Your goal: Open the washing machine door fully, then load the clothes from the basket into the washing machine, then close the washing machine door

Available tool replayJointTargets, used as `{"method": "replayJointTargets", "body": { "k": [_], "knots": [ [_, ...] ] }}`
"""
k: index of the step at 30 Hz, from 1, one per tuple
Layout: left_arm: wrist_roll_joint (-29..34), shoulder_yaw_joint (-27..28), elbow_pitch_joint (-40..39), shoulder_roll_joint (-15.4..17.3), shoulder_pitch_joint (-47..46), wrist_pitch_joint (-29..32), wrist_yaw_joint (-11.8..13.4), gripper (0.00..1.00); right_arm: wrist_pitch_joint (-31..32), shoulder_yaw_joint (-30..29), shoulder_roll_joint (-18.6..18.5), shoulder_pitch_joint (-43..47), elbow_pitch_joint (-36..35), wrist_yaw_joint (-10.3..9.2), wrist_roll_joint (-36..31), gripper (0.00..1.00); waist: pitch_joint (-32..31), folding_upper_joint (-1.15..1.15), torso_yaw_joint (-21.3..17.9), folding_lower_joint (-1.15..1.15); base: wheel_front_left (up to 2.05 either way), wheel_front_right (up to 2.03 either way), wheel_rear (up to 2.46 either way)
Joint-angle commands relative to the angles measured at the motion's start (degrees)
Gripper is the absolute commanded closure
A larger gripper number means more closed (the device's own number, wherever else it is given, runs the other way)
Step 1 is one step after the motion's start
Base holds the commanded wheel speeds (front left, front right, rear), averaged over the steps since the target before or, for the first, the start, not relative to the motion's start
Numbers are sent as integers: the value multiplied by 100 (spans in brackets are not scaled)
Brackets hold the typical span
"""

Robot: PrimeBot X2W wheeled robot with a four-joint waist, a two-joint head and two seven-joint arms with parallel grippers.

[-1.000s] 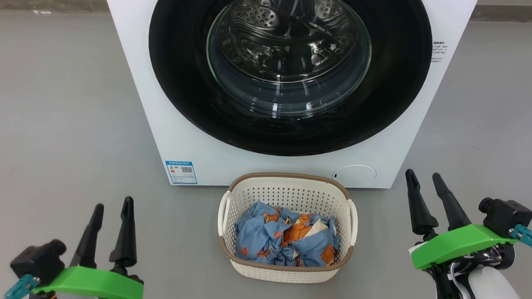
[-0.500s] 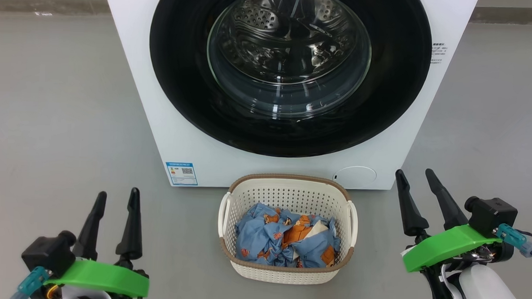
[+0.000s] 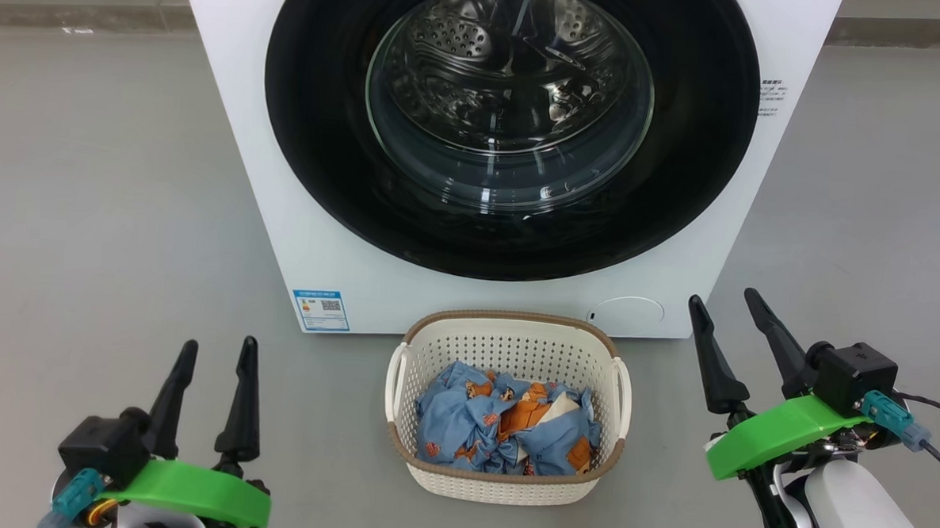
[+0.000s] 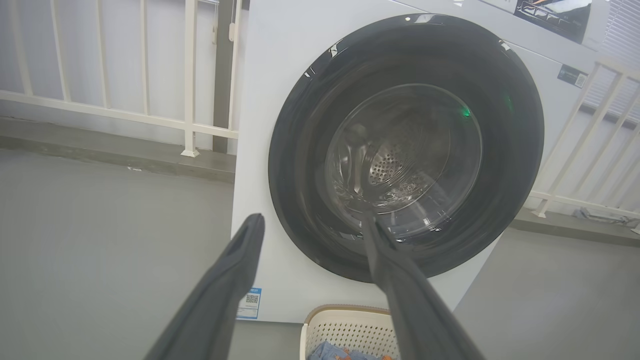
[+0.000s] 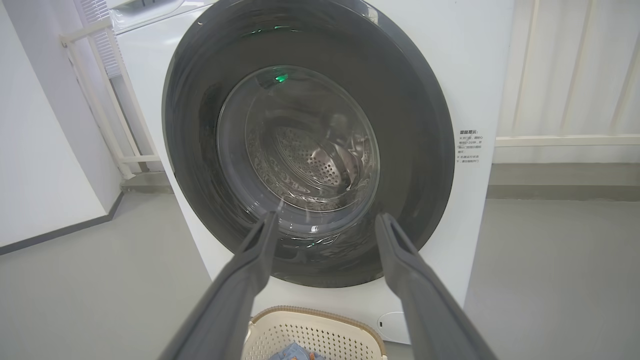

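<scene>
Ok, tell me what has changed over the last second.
Both arms crept inward toward the basket: the left gripper went rightward and a little up the head view, the right gripper leftward. Both stayed open and empty. The washing machine door stayed shut, and the clothes lay untouched in the basket.

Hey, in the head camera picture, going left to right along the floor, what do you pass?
left hand → blue label on the washing machine → basket of clothes → right hand
</scene>
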Motion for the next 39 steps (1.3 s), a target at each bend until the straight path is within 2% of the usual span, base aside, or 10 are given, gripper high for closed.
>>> {"method": "replayJointTargets", "body": {
  "k": [1,30,39],
  "knots": [
    [81,184,-105,159,-251,-61,45,0,-71,106,-39,-248,-108,33,-39,0,1,0,1,0,0,0,0],
    [150,130,-162,263,-257,-79,141,0,-71,52,-33,-300,-34,33,-21,0,18,0,-11,0,0,0,0],
    [196,127,-176,266,-237,-81,218,0,-71,46,-33,-280,-42,33,-18,0,24,0,-24,0,42,42,-85]
  ]
}}
